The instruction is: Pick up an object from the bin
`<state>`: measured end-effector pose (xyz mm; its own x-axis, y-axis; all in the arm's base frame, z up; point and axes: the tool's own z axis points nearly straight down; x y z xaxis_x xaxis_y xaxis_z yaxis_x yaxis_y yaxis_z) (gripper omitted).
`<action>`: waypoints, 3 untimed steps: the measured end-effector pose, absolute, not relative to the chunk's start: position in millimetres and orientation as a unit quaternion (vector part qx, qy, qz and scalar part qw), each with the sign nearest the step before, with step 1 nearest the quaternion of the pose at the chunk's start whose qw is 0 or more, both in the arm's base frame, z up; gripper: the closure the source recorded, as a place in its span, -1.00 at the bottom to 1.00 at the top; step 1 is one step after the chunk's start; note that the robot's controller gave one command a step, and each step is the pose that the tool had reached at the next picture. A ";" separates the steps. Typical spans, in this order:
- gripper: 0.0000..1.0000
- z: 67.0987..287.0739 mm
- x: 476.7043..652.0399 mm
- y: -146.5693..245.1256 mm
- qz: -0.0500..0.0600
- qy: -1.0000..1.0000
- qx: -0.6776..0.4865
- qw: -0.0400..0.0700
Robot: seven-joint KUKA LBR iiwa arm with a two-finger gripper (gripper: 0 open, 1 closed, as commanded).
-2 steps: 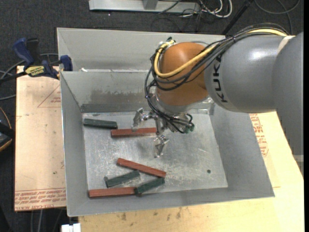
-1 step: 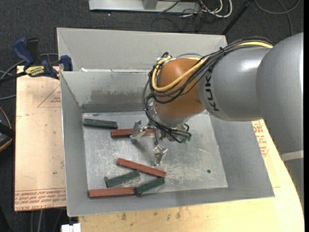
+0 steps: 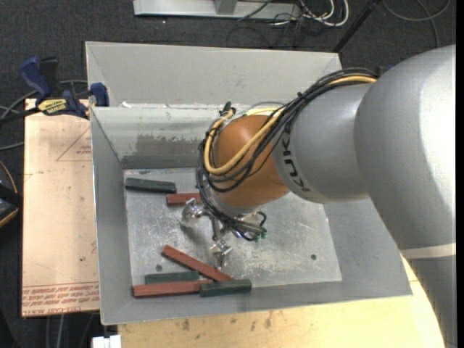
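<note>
We see the big grey arm (image 3: 348,143) down in the bin (image 3: 319,259), gripper (image 3: 206,232) spread wide and empty above bare floor, one fingertip just beside the slanted red stick (image 3: 190,261) near the front

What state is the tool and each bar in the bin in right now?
Tool: open, empty, between the two groups of bars.
Back green bar: flat, lying free.
Back red bar: flat, one end hidden by the tool.
Slanted red bar: flat, near the tool's lower finger.
Front three bars: flat, bunched together.
</note>
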<state>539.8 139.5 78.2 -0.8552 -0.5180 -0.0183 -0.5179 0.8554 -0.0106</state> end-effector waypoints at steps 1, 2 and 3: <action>-1.00 78.7 508.9 179.6 -0.001 0.964 -0.264 0.014; -1.00 125.6 499.3 180.9 0.000 0.959 -0.284 0.000; -1.00 132.0 508.4 126.1 0.001 0.958 -0.288 0.002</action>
